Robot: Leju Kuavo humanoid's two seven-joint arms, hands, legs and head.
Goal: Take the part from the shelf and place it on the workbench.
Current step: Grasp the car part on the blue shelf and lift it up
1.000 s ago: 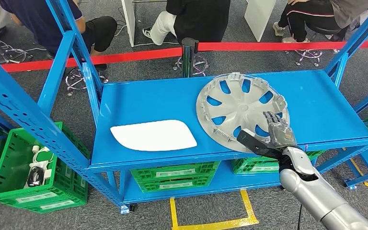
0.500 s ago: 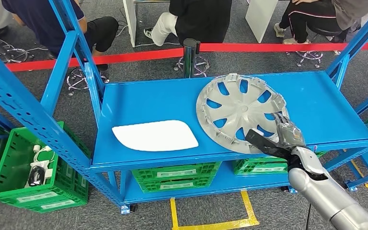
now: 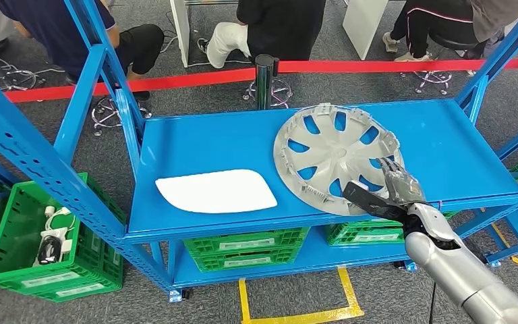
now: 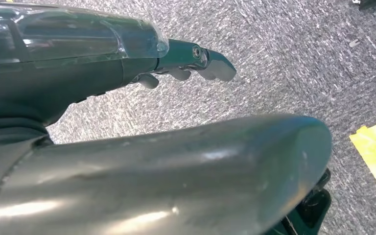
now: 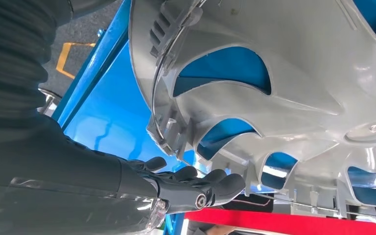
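On the shelf [image 3: 216,145], the hubcap [image 3: 330,155] lies flat by the right hand [image 3: 394,189].

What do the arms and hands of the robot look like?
The right arm is a smooth silver tube with a black joint at the wrist. The right hand has a clear glossy cover and dark fingers with grey tips. The left hand looks the same: dark, with a clear cover.

The hubcap [image 3: 334,156] lies flat, with the right hand over its lower right edge.
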